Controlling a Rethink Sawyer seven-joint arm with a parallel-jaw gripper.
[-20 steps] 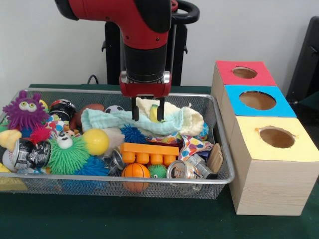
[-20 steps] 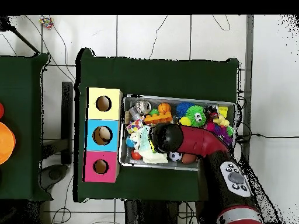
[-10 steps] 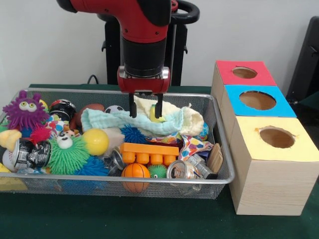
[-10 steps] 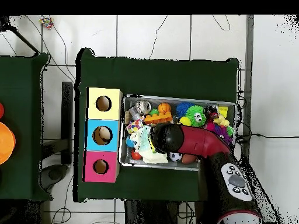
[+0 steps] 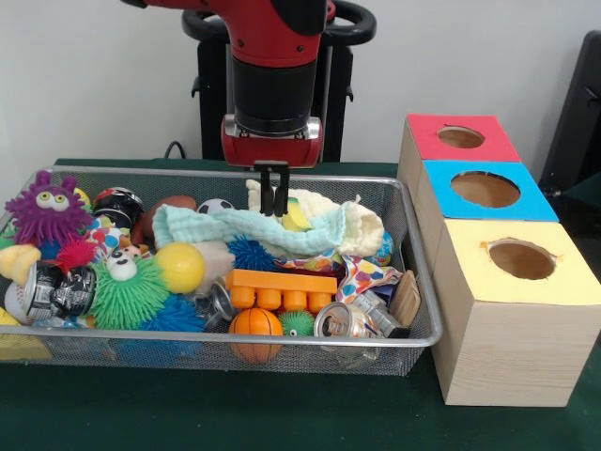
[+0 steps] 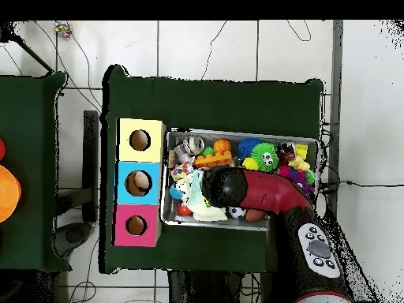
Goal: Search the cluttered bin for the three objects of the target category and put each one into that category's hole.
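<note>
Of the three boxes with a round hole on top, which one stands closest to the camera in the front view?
The yellow-topped wooden box. It is at the front end of the row, before the blue-topped box and the red-topped box.

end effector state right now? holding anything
End effector: shut, above the pale cream and mint cloth in the wire mesh bin; it holds nothing.
</note>
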